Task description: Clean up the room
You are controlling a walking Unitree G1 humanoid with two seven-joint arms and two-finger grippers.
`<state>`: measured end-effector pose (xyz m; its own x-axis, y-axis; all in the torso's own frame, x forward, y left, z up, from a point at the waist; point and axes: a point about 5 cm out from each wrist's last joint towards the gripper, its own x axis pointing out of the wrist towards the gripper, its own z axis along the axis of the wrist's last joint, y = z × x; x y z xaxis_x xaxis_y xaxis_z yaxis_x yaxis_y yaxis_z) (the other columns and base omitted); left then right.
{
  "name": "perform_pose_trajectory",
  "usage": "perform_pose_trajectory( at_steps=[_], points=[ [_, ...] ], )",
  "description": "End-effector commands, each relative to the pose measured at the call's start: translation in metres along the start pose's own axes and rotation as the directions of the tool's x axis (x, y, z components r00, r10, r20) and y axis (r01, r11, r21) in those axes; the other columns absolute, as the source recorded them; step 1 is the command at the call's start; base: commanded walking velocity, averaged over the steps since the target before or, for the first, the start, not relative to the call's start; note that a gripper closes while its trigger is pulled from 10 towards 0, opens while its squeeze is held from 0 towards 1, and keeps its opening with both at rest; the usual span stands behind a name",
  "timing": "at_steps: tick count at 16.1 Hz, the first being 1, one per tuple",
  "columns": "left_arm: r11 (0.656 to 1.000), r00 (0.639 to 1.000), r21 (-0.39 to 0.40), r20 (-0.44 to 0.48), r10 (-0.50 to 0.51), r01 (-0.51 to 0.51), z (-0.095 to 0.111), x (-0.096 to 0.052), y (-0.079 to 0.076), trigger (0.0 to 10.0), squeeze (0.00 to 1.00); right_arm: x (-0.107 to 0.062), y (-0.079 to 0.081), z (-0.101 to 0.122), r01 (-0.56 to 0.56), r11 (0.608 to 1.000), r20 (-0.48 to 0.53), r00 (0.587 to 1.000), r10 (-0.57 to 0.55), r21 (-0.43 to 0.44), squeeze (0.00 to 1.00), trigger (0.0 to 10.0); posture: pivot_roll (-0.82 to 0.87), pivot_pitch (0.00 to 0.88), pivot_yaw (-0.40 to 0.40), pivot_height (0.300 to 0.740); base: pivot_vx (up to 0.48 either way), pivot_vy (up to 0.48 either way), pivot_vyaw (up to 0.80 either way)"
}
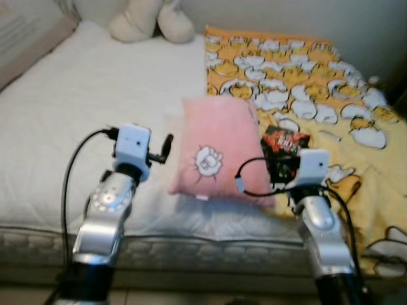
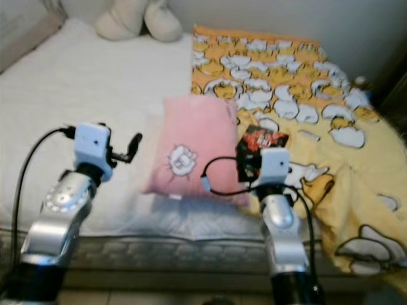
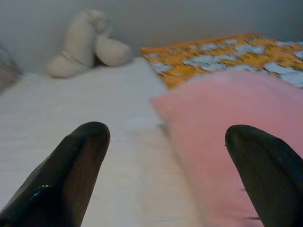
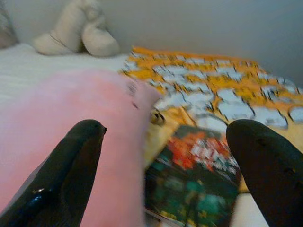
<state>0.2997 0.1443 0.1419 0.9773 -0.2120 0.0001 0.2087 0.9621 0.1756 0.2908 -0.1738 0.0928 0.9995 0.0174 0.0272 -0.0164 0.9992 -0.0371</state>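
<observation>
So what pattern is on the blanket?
Orange-yellow blanket with white cartoon shapes; left eye view shows it best.

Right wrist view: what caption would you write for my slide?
Open right gripper hovers over a snack packet beside the pink pillow on the bed.

No readable text on anything.

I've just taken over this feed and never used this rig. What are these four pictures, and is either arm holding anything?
The two wide pictures come from the robot's head, looking down at a bed. The two close ones come from cameras on its wrists, looking along the black fingers. The left gripper and right gripper are both open and hold nothing. On the bed lie a pink pillow, a dark snack bag beside it, a yellow blanket and a cream soft toy.
</observation>
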Motion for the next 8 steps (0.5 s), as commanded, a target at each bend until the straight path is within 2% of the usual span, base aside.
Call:
perform_pose_trajectory(
  at_steps=[1,4,8],
  points=[
    [1.000,1.000,0.010,-0.007,-0.001,0.001,-0.0006,-0.0007,0.0005,10.0,0.00,0.0014,-0.0008,0.0040,0.011,1.000,0.019,1.000,-0.011,0.005,0.00,10.0,0.02,0.000,-0.029,0.719,0.000,0.000,0.00],
    [1.000,1.000,-0.004,-0.017,-0.003,0.003,-0.0031,-0.0025,-0.0007,10.0,0.00,-0.0003,-0.0019,0.0031,0.011,1.000,0.018,1.000,-0.011,0.001,0.00,10.0,0.02,0.000,-0.030,0.719,0.000,-0.419,0.00],
    [1.000,1.000,-0.012,-0.029,0.008,-0.008,-0.0049,0.0004,0.0036,10.0,0.00,0.0027,-0.0036,0.0033,0.018,1.000,0.011,1.000,-0.019,0.017,0.00,10.0,0.02,0.000,-0.035,0.719,0.278,-0.387,0.00]
  ],
)
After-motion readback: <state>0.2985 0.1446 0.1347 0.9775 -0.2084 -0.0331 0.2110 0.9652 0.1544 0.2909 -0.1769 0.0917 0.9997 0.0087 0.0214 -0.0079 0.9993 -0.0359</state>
